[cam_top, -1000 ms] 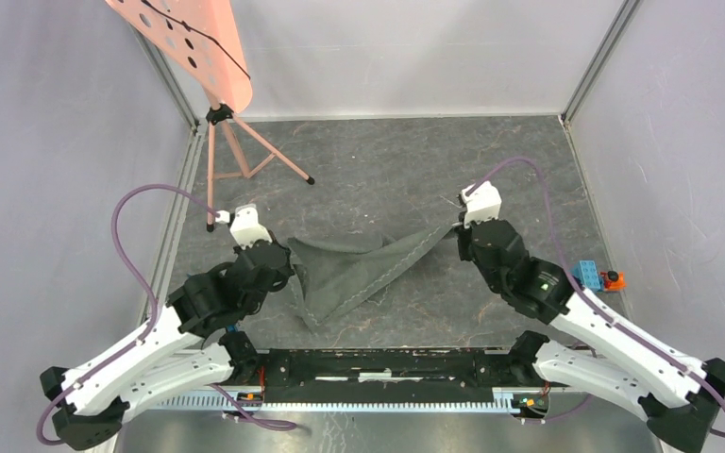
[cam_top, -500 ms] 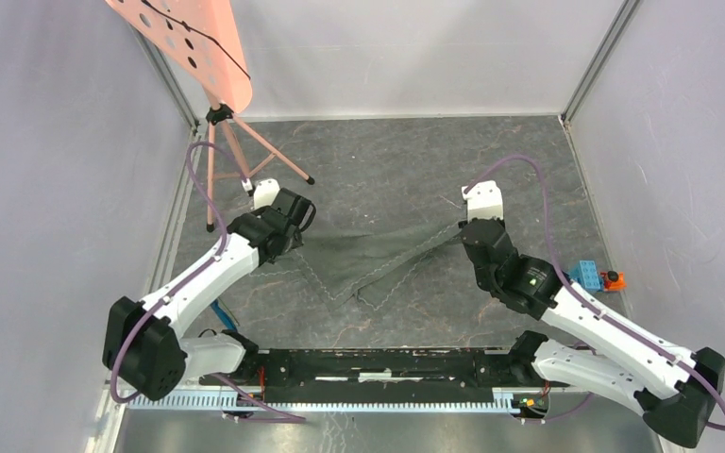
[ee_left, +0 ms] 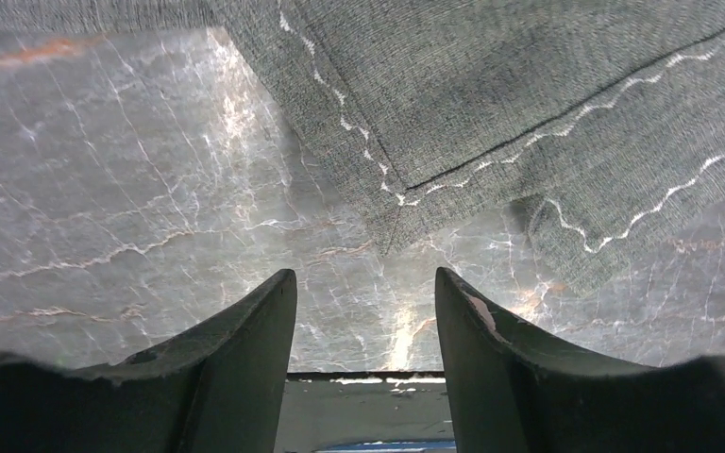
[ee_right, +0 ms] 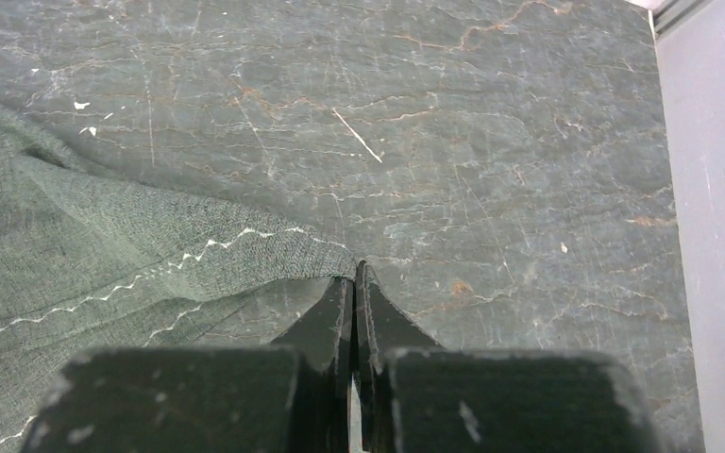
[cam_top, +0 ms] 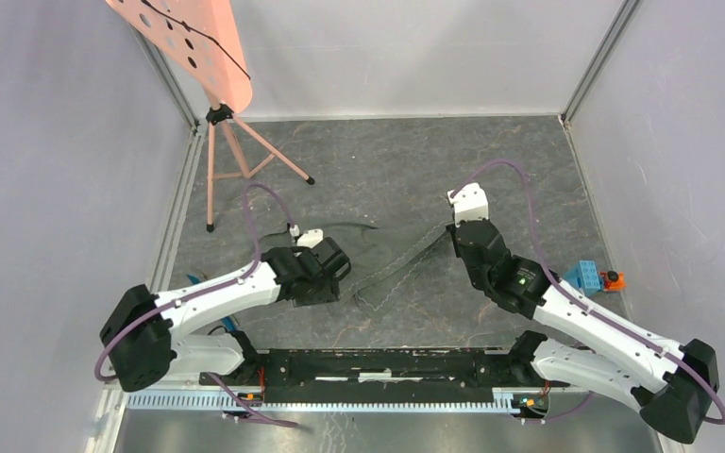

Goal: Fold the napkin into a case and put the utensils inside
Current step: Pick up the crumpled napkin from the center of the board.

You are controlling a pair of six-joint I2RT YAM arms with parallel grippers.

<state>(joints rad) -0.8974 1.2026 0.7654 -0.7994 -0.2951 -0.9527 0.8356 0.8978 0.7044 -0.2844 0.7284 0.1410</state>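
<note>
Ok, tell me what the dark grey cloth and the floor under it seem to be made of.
Dark grey square cloth napkin: woven fabric, matte; a coarse visible weave and a white zigzag-stitched hem. Dark veined floor: looks like slate or stone-pattern sheet, fairly smooth with a slight sheen; pale veins, fine scratches, glare spots.

Grey cloth on grey stone, with a few bright strays.
Your napkin (ee_left: 529, 85) is a dark grey-green weave edged with white zigzag stitching; the floor (ee_right: 491, 142) under it is slate grey, veined pale with rusty streaks. You also have a salmon-pink stand (cam_top: 189, 47) dotted with black holes, a blue block (cam_top: 585, 274) with an orange part, and purple cables (cam_top: 532, 206).
</note>
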